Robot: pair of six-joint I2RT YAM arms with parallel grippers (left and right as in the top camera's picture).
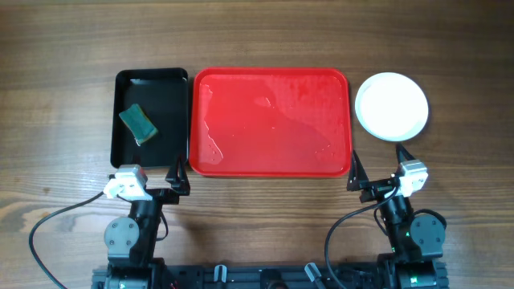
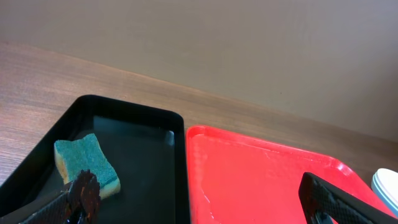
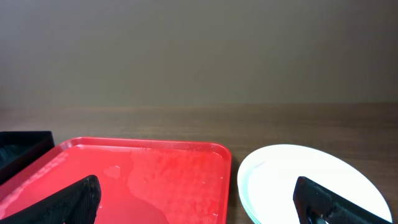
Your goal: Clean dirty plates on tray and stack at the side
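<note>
Right of the tray (image 1: 241, 104), the plates (image 1: 392, 106) show only the white top one from overhead; how many lie beneath cannot be counted. Left of the tray, a finger (image 2: 82, 194) of the left gripper (image 2: 196, 190) covers the near corner of the sponge (image 2: 81, 158) in the left wrist view.

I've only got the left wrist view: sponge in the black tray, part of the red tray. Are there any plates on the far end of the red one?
Observer: None. Overhead shows the tray holding no plates, only wet patches.
Operator: Where are the plates?
Observer: The plates are stacked on the table just right of the tray, a white one on top.
Operator: Right gripper?
Observer: The right gripper is open and empty, near the tray's front right corner.
</note>
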